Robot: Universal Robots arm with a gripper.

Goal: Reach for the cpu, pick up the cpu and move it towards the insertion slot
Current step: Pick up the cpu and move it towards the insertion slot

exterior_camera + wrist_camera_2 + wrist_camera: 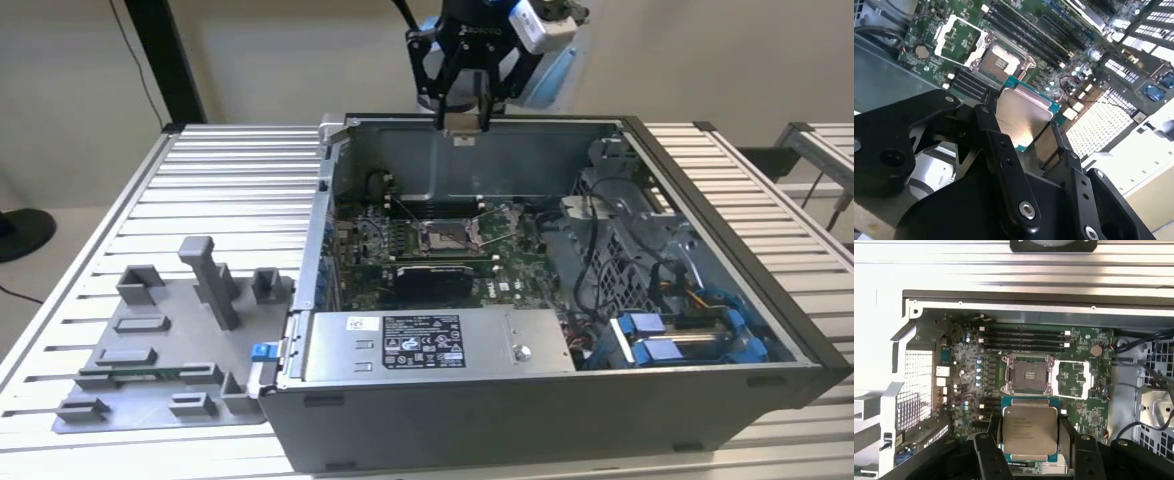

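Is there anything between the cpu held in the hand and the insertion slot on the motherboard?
Nothing visible stands in the way. The hand holds the cpu above the open computer case, and in both wrist views the insertion slot lies uncovered on the motherboard, its metal frame flipped open to one side.

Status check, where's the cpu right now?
Gripper shut on cpu, held above the open case. Insertion slot open, unobstructed. Cpu not seated.
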